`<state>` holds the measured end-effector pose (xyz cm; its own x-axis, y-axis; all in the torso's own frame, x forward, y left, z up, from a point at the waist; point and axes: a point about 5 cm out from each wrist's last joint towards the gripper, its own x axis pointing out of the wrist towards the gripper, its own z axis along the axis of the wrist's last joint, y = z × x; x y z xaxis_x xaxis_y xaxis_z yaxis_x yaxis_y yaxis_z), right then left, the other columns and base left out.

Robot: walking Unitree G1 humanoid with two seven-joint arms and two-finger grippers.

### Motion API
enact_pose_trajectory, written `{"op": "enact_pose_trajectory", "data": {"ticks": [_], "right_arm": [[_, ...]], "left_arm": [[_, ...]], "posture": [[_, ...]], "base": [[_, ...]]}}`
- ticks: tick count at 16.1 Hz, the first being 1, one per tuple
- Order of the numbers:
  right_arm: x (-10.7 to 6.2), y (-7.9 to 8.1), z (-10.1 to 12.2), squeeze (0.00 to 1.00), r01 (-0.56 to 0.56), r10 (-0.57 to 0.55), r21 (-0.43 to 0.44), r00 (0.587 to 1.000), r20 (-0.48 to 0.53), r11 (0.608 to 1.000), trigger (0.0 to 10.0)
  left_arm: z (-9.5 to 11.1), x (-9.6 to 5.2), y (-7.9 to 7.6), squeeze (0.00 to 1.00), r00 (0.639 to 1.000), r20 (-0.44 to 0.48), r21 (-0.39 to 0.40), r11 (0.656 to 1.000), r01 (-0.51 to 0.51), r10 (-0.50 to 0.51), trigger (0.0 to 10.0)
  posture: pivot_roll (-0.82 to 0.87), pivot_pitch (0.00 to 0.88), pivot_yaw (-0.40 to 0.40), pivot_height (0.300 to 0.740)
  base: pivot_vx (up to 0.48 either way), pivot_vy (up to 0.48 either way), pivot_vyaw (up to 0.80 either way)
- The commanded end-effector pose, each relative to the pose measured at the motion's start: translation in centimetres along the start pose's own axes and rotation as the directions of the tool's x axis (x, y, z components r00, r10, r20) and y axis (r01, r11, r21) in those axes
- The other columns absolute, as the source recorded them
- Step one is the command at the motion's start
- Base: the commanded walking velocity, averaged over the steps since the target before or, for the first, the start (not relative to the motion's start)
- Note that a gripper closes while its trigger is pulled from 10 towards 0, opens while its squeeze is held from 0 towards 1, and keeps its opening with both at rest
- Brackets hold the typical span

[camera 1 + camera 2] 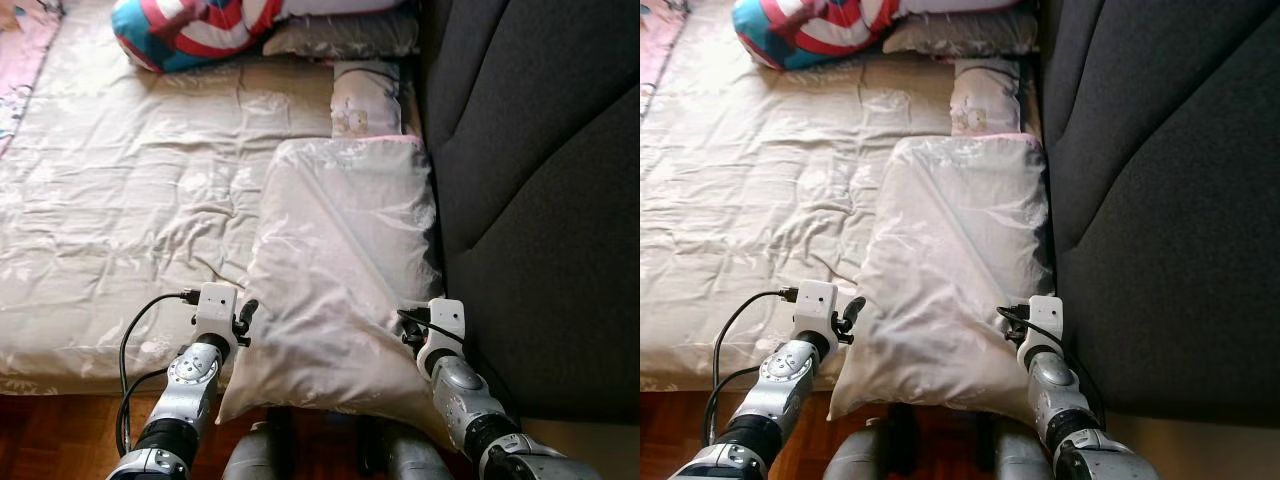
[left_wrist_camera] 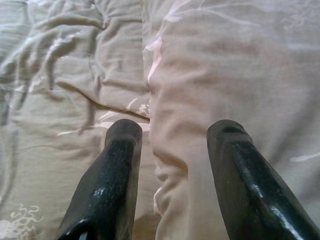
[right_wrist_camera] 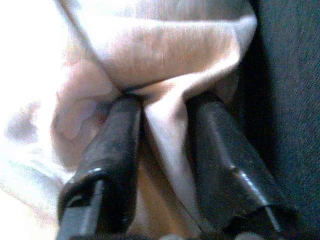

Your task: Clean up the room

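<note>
Item 1: large pale pillow (image 1: pixel 340 270), satin-like cream cover, lying lengthwise on the bed (image 1: pixel 120 200) in the centre-right of the head views, its far end pink-edged, its near end overhanging the bed's front edge. Right side lies against the dark grey upholstered headboard (image 1: pixel 540 200).

Item 2: left pincer (image 2: pixel 172 142), at the pillow's lower left edge. Fingers (image 2: pixel 112 170) stand well apart in the left wrist view, one on the bedsheet side and one over the pillow, with the pillow's edge fold between them; not closed on the cloth.

Item 3: right pincer (image 3: pixel 162 125), at the pillow's lower right corner, next to the headboard. Fingers narrow, pinching a ridge of the pillow's cover between them; creases radiate from the grip in the head views.

Item 4: bedsheet, cream, patterned, wrinkled, covering the bed across the left and centre of frame.

Item 5: small printed cushion (image 1: pixel 366 98), just beyond the pillow's far end, upper centre.

Item 6: round red, white and blue striped cushion (image 1: pixel 195 30), top of frame, left of centre; a grey-brown pillow (image 1: pixel 345 35) beside it to the right.

Item 7: pink patterned fabric (image 1: pixel 22 60), upper left corner.

Item 8: wooden floor (image 1: pixel 60 430), bottom left, before the bed.
</note>
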<state>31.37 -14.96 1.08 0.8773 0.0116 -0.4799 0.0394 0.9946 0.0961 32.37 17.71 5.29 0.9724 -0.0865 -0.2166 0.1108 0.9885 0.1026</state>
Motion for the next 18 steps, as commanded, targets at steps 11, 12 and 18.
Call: {"op": "enact_pose_trajectory", "data": {"ticks": [11, 12, 18], "right_arm": [[-0.7, -1.5, 2.3, 0.0, 0.07, -0.066, -0.005, 0.961, 0.269, 0.998, 10.0], [-0.8, -1.4, 2.3, 0.0, 0.064, -0.062, 0.002, 0.958, 0.28, 0.998, 10.0], [-2.2, -2.8, 0.8, 0.0, 0.115, -0.136, 0.083, 0.934, 0.331, 0.99, 10.0]], "left_arm": [[0.8, -0.3, 0.4, 0.0, 0.996, 0.094, -0.014, 1.0, -0.008, 0.01, 10.0], [1.0, -0.3, 0.4, 0.0, 0.995, 0.104, -0.012, 1.0, -0.008, 0.009, 10.0], [2.1, -0.7, 1.1, 0.0, 0.981, 0.188, 0.04, 0.998, -0.048, 0.04, 10.0]], "posture": [[-0.05, 0.082, 0.053, 0.74], [-0.05, 0.079, 0.053, 0.74], [-0.08, 0.012, 0.043, 0.74]], "base": [[0.0, 0.0, 0.0], [0.0, 0.0, 0.0], [0.0, 0.0, 0.0]]}}
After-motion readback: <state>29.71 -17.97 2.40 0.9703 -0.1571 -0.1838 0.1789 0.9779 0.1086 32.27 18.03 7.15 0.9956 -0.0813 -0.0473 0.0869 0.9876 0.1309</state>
